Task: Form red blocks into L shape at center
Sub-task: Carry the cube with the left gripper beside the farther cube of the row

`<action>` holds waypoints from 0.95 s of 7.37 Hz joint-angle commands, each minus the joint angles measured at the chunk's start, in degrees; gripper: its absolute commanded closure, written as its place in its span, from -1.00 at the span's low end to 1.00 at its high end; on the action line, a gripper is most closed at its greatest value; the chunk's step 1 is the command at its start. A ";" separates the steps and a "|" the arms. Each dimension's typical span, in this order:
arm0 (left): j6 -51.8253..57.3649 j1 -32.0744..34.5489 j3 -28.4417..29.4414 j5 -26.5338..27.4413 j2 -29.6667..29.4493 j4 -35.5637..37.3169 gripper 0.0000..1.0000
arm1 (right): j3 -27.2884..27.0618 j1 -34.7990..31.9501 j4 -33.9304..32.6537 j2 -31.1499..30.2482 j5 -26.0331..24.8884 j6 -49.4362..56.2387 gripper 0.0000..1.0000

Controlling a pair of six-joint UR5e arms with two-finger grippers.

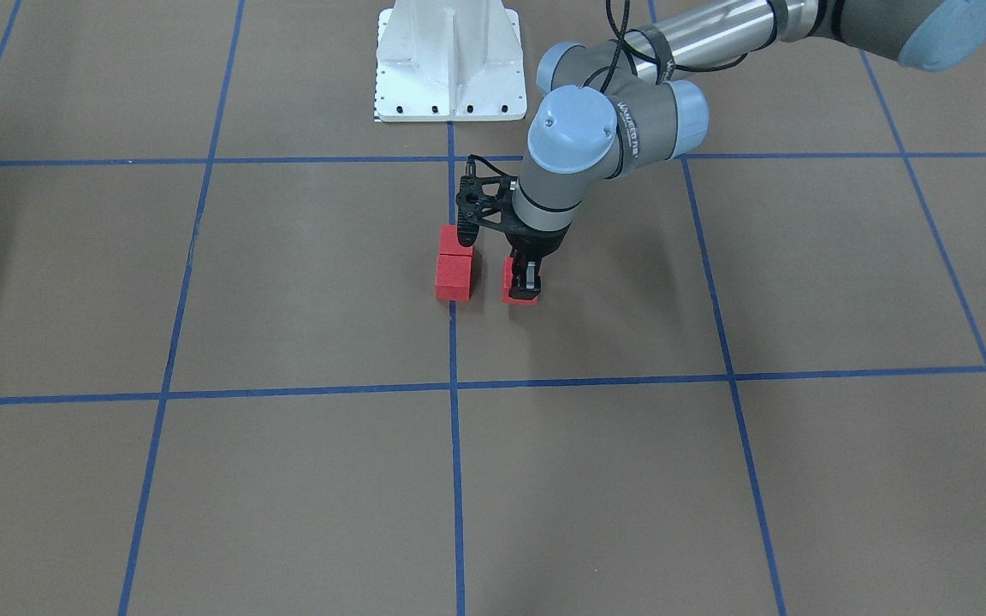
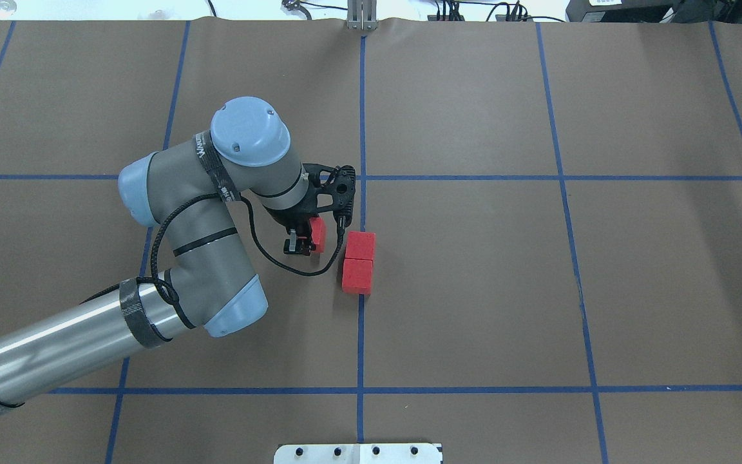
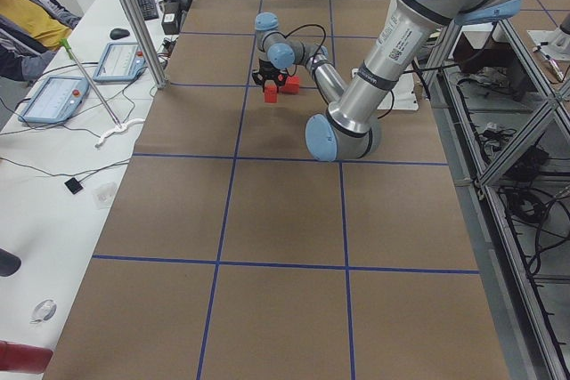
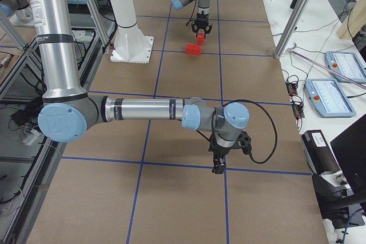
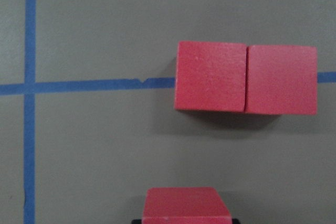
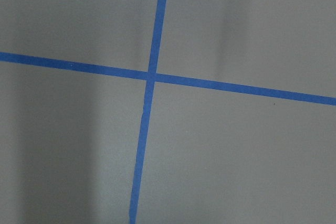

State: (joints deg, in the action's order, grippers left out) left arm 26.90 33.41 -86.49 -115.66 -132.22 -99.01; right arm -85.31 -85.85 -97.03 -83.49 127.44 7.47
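Two red blocks (image 2: 360,245) (image 2: 357,276) lie touching in a line on the blue tape grid line (image 2: 361,335) in the center. They also show in the front view (image 1: 457,238) (image 1: 454,275) and the left wrist view (image 5: 211,83) (image 5: 282,80). My left gripper (image 2: 300,243) (image 1: 524,287) is shut on the third red block (image 2: 317,234) (image 1: 510,287) (image 5: 186,203). It holds the block low over the floor, a small gap to the side of the pair. My right gripper (image 4: 219,167) shows mainly in the exterior right view, far from the blocks. I cannot tell whether it is open or shut.
The white robot base plate (image 1: 450,68) (image 2: 358,453) stands at the robot's side of the grid. The left arm's elbow (image 2: 248,132) hangs over the floor beside the blocks. Operator desks with tablets (image 3: 53,100) line the table's far side.
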 commanded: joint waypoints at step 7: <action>-0.44 -1.50 1.58 0.70 -1.90 -1.02 0.74 | 0.23 -0.02 0.00 0.00 0.00 0.00 -0.99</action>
State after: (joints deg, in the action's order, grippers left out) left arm 26.50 31.97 -85.06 -115.09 -133.95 -100.10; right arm -85.14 -85.87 -97.03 -83.50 127.44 7.47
